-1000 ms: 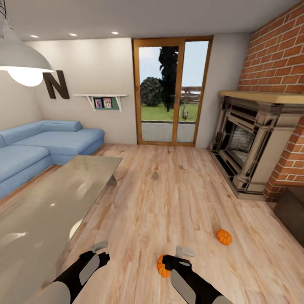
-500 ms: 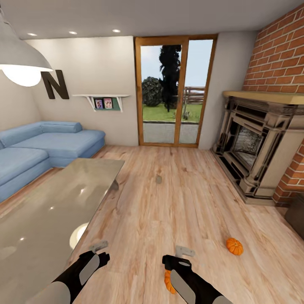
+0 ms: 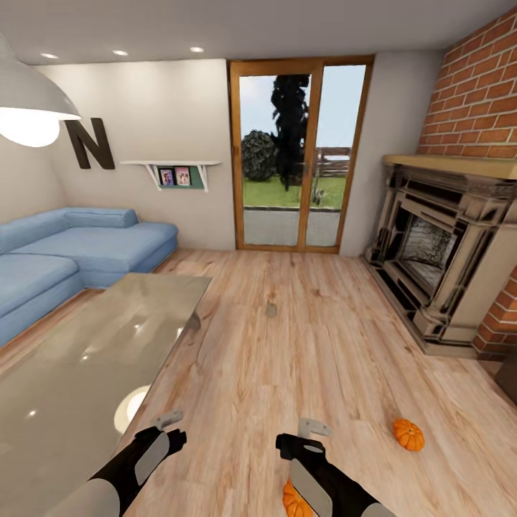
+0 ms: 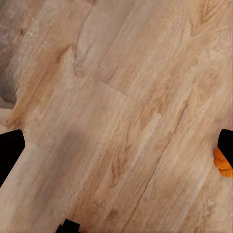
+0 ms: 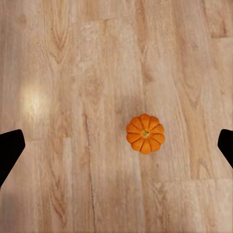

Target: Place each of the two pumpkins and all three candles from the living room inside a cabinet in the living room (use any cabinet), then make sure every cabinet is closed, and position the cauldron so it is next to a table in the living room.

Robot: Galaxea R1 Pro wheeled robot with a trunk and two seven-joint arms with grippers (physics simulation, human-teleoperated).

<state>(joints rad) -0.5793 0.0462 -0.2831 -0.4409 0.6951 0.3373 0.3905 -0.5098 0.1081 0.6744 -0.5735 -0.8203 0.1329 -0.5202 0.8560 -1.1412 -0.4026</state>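
Note:
Two small orange pumpkins lie on the plank floor. One pumpkin (image 3: 408,434) is out in the open to the right of my right arm. The other pumpkin (image 3: 293,501) is half hidden beside my right forearm; the right wrist view has it (image 5: 145,133) on the floor beneath the open right gripper (image 5: 116,148). In the left wrist view an orange sliver of pumpkin (image 4: 222,163) shows by one finger. My left gripper (image 3: 170,420) and right gripper (image 3: 314,429) hover open and hold nothing. The glossy grey table (image 3: 79,359) is to my left. A small grey-beige object (image 3: 271,310) sits mid-floor, too small to identify.
A blue corner sofa (image 3: 79,248) stands behind the table. An ornate fireplace (image 3: 438,258) and a brick chimney (image 3: 477,93) fill the right side. A dark cabinet corner (image 3: 510,377) shows at the right edge. Glazed doors (image 3: 298,154) are straight ahead across open floor.
The whole head view has shifted, so the camera has moved. Both pumpkins now sit lower in the picture, the near one more hidden by my right arm. The arms keep their pose.

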